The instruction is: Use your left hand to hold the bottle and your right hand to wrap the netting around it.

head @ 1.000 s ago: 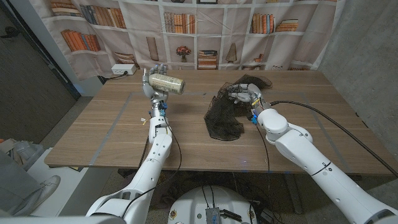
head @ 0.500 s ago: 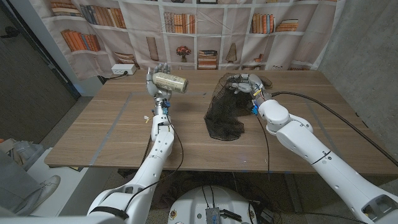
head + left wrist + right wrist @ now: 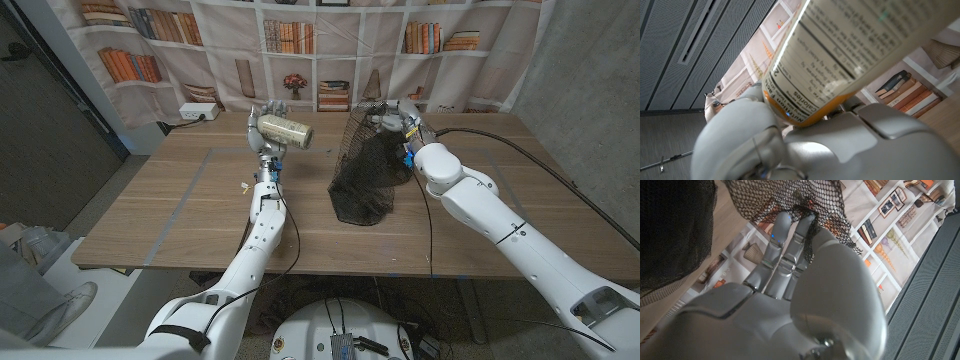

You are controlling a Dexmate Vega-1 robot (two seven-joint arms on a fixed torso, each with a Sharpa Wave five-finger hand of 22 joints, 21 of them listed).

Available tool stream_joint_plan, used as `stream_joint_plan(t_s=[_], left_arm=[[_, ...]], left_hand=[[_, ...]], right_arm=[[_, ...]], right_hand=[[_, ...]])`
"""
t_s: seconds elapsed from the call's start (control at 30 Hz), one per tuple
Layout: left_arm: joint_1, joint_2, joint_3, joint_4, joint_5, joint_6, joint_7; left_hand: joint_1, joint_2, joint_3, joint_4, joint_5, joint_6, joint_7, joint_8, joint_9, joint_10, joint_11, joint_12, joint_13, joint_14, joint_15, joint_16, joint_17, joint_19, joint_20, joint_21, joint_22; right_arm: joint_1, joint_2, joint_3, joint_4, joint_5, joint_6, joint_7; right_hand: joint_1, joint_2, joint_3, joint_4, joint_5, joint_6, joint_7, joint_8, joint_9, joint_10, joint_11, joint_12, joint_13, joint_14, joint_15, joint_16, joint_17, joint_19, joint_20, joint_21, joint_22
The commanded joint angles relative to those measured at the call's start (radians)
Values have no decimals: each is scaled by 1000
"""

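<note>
The left hand [image 3: 265,122] grips the bottle [image 3: 285,131] above the far side of the tabletop [image 3: 180,215], the bottle lying sideways with its printed label showing; the right hand [image 3: 392,121] holds the black netting [image 3: 365,175] pinched at its upper edge, fingers [image 3: 782,255] closed through the mesh; the netting hangs down, its lower part pooled on the tabletop, well apart from the bottle.

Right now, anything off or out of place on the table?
Nothing damaged or spilled. The left hand holds the bottle on its side in the air. The right hand holds the black netting up by its top, its lower end bunched on the table. Bottle and netting are apart.
</note>
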Motion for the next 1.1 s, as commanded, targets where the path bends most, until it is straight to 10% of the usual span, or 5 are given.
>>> stream_joint_plan(t_s=[0.03, 1.1], left_arm=[[-22, -19, 32, 20, 4, 54, -10], [-24, -10, 79, 2, 39, 111, 16]], left_hand=[[-58, 63, 105, 99, -5, 7, -3, 6, 1, 8, -1, 9, -1, 3, -150, -2, 3, -2, -48, 4, 0], [-58, 63, 105, 99, -5, 7, -3, 6, 1, 8, -1, 9, -1, 3, -150, -2, 3, -2, -48, 4, 0]], right_arm=[[106, 26, -34, 67, -51, 11, 9], [253, 98, -75, 185, -165, 27, -17]], right_hand=[[10, 3, 2, 3, -5, 6, 1, -4, 0, 4, -6, -7, 3, -1, -15, 3, 4, -3, -156, 1, -3], [5, 4, 3, 6, -14, 11, -8, -24, -19, 3, -13, -9, 5, -9, -18, 0, 14, -10, -156, 1, -17]])
